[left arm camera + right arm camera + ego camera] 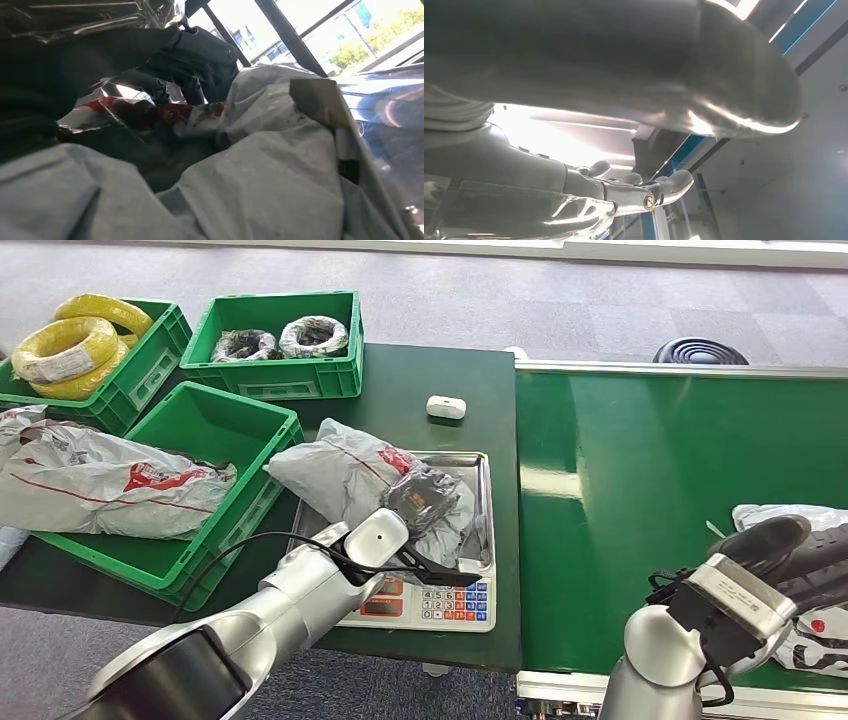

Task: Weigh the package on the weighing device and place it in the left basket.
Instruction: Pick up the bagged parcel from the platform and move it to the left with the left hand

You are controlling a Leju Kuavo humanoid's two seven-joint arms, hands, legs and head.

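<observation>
We count three green baskets around the scale [440,585]: one just to its left [215,435], one farther left [140,375], and one behind it [285,345]. There is one scale, and one desk [420,375] carries it. We count three grey packages: one on the scale's tray [350,475], one in the basket just left of the scale [100,480], and one well to the scale's right on the green belt [775,515]. Three yellow coils [65,350] lie in the far-left basket; two wrapped rolls [313,336] lie in the basket behind the scale. One small white case [446,407] sits behind the scale. We see two robot hands: the left robot hand [425,502] over the scale, the right robot hand [790,555] to its right.
</observation>
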